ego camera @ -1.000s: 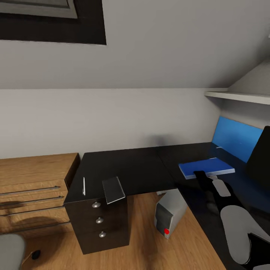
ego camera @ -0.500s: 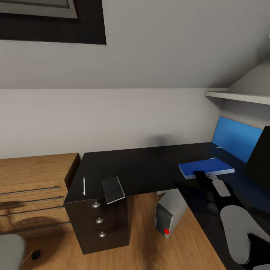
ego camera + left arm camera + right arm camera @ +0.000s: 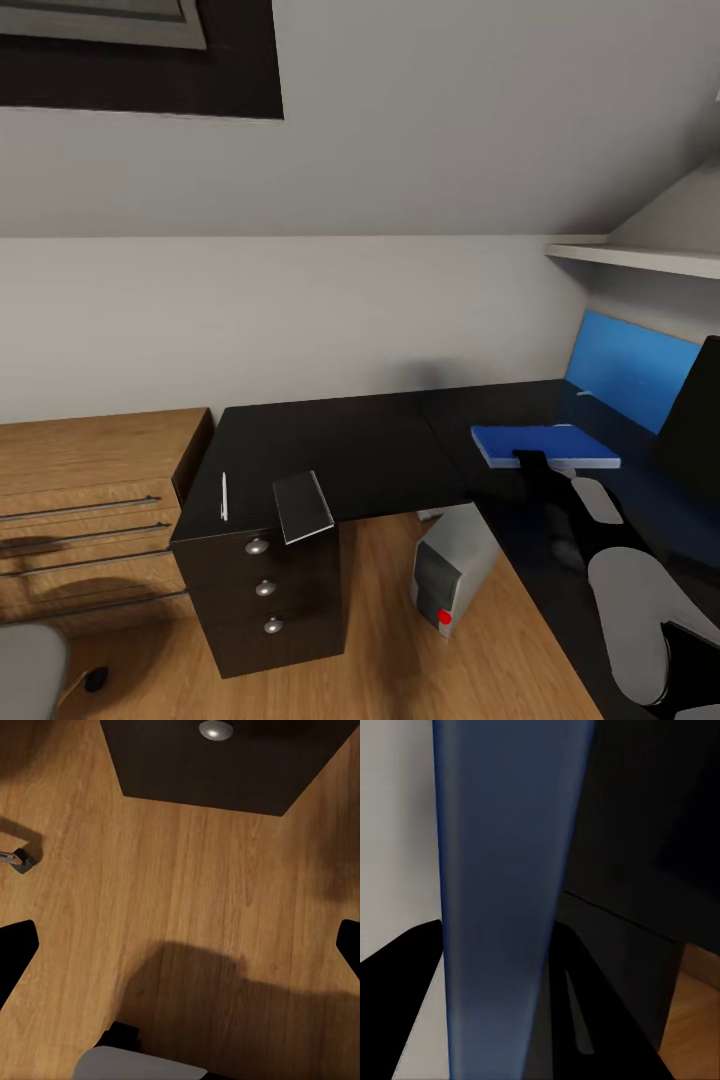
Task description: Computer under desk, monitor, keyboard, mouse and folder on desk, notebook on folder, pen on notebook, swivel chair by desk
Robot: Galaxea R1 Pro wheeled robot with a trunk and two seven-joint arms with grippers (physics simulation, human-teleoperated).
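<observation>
Along the worktop's left end I see the pen near the front edge, then the notebook overhanging that edge above the drawers. The computer stands on the floor beneath the inner corner. My left pincer hangs over bare floor, fingers apart, holding nothing. On the right wing, my right pincer is clamped on the near edge of the folder, which extends away from it toward the wall, long axis across the wing; whether it rests flat I cannot tell. The monitor is cut off at the right, so the spot beside it is hidden.
</observation>
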